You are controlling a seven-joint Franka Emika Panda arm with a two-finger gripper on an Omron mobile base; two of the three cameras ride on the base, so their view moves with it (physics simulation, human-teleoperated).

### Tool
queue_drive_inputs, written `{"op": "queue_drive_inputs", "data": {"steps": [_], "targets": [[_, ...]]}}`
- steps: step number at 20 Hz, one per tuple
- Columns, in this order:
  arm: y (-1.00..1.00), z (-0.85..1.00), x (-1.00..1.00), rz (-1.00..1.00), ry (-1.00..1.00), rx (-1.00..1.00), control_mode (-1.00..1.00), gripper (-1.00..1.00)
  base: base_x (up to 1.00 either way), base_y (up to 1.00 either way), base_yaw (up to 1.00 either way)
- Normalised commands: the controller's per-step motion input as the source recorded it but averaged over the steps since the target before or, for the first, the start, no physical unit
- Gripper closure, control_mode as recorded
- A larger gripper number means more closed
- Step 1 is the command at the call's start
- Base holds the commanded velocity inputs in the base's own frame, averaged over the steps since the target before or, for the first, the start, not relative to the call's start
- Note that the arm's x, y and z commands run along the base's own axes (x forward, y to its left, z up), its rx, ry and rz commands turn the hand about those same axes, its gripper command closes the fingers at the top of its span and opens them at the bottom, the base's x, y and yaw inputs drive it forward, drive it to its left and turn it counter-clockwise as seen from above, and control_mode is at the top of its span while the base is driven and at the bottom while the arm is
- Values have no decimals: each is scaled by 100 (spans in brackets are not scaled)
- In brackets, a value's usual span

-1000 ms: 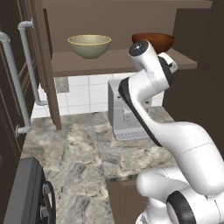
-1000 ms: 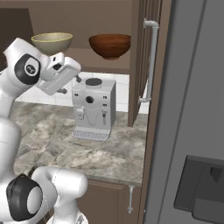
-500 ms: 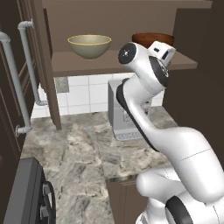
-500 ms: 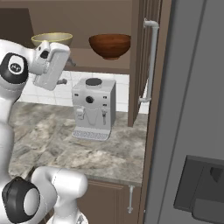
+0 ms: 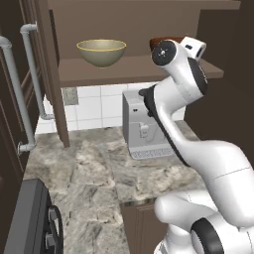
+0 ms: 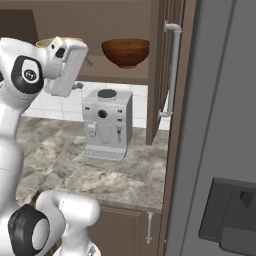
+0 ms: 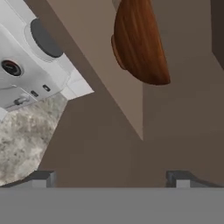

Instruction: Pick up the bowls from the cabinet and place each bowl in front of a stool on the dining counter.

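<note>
Step in hand, as judged from the scene: approach to the reddish-brown bowl (image 7: 142, 41) on the shelf (image 5: 134, 69) of the open wall cabinet (image 6: 162, 60). Gripper (image 7: 111, 178) raised to shelf height, fingers spread wide and empty, nothing between the two dark fingertips (image 7: 41, 178). Hand rolled, so in the hand view the bowl appears sideways, well ahead of the tips and off the centre line. For a clean pick: level the wrist first, centre the bowl between the open fingers, then advance over the shelf edge with one finger inside the rim and one outside, or straddle the wall from above if headroom under the cabinet top allows. Avoid contact with the shelf's front lip and with the coffee machine (image 6: 106, 122) directly below. Close only once the rim sits deep between the pads; lift straight before withdrawal. Second task item, the olive-beige bowl (image 5: 101, 51), upright on the same shelf, well apart to the left, untouched. Materials: reddish-brown bowl glossy, smooth, deep and round with a small foot, likely slippery under a pinch grip. Olive-beige bowl matte, yellowish rim, same deep round form. Cabinet dark brown wood, plain flat shelf, long grey tubular door handle (image 6: 172, 70). Worktop (image 5: 94, 168) marbled grey-beige stone; white tiles behind. Coffee machine boxy, light grey metal-like finish.
</note>
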Motion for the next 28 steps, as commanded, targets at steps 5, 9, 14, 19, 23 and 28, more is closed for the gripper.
{"op": "queue_drive_inputs", "data": {"steps": [5, 9, 14, 19, 23, 28], "targets": [[-24, 10, 16, 10, 0, -1, -100, -100, 0, 0, 0], [0, 15, 8, 5, 0, -11, -100, -100, 0, 0, 0], [0, 4, 30, 9, 0, -10, -100, -100, 0, 0, 0], [0, 16, 35, 9, 0, -7, -100, -100, 0, 0, 0], [0, 19, 34, 7, 0, -3, -100, -100, 0, 0, 0], [0, 0, 36, 4, 0, 0, -100, -100, 0, 0, 0]]}}
